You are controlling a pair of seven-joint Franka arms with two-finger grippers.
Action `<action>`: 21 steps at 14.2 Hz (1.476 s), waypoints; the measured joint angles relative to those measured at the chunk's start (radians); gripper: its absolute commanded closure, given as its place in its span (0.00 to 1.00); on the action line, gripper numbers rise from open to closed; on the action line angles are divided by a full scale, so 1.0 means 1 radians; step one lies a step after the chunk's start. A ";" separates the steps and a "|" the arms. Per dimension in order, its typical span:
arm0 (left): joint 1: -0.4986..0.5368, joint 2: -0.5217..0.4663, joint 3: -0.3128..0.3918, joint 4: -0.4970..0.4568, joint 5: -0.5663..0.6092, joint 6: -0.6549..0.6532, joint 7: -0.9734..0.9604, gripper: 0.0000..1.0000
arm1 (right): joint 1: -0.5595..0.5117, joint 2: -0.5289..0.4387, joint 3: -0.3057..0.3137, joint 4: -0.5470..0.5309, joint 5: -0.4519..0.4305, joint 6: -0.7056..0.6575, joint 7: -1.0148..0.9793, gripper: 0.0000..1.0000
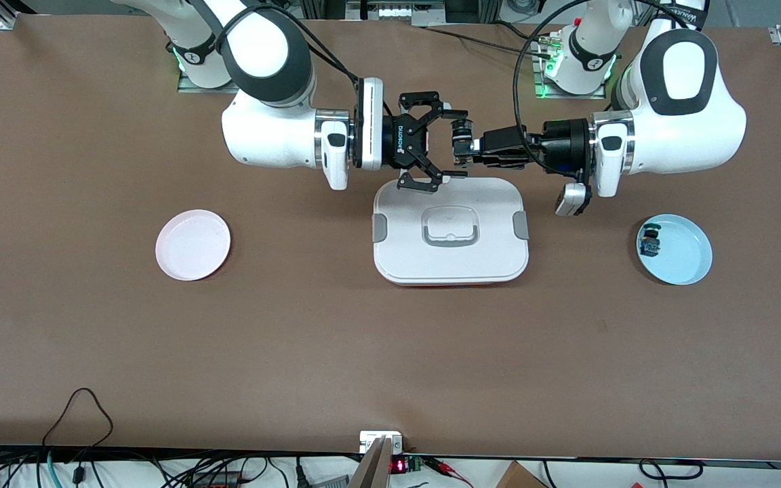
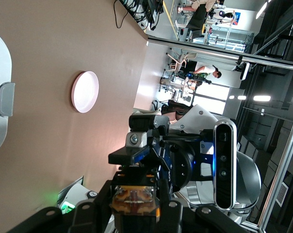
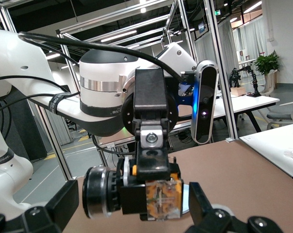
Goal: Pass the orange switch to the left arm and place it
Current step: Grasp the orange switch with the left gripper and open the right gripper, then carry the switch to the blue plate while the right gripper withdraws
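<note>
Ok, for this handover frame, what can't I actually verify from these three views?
- Box contents: lid on in the front view.
- Small part on the blue plate: too small to identify in the front view.
- Switch button end: hidden by the left tool fingers in the left wrist view.

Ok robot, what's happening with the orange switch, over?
Left gripper shut on orange switch, over the box. Right gripper open around it. Nothing blocking.

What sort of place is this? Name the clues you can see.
Probably a robotics lab or workshop: two white robot arms bolted to a brown table, aluminium framing, and more workbenches nearby.
</note>
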 measured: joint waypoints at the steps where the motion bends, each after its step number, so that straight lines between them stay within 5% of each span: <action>1: 0.000 0.000 0.000 0.000 0.000 -0.001 0.000 0.79 | -0.001 0.000 -0.003 0.000 0.001 0.001 0.001 0.00; 6: 0.012 -0.001 0.003 0.005 0.018 -0.008 0.008 0.81 | -0.031 -0.007 -0.066 -0.013 0.000 -0.062 0.001 0.00; 12: 0.080 0.000 0.006 0.042 0.332 -0.131 0.120 0.81 | -0.101 -0.012 -0.260 -0.059 -0.115 -0.415 0.029 0.00; 21: 0.130 0.006 0.003 0.122 0.952 -0.265 0.294 0.82 | -0.202 -0.023 -0.317 -0.075 -0.444 -0.645 0.361 0.00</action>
